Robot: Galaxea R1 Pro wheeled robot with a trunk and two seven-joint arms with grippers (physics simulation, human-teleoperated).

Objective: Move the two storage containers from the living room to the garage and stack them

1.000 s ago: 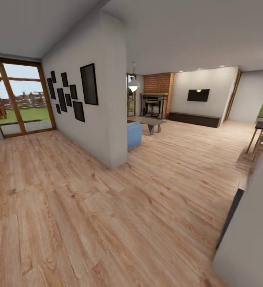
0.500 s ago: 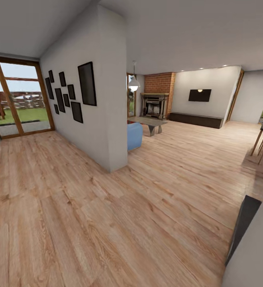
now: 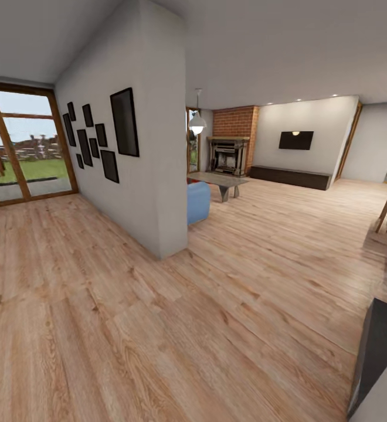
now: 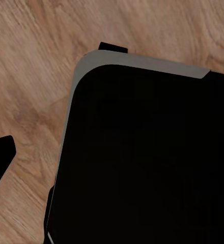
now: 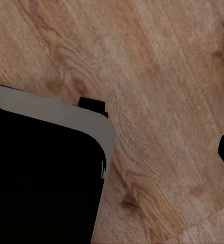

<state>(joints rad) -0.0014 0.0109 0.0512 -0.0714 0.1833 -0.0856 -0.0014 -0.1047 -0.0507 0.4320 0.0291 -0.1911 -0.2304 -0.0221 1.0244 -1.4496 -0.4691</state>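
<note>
The living room [image 3: 287, 193] lies ahead in the head view, past a grey partition wall [image 3: 152, 146] hung with dark picture frames [image 3: 125, 122], with a blue sofa [image 3: 197, 201] end, coffee table [image 3: 220, 180], pendant lamp [image 3: 197, 122] and brick fireplace [image 3: 228, 153] on light wood plank floor [image 3: 158, 316]. In the left wrist view, the robot's dark, grey-edged base [image 4: 147, 157] sits over the planks below the end effector, whose state I cannot tell. The right wrist view shows the same base [image 5: 40, 173] and planks below, state likewise unclear.
</note>
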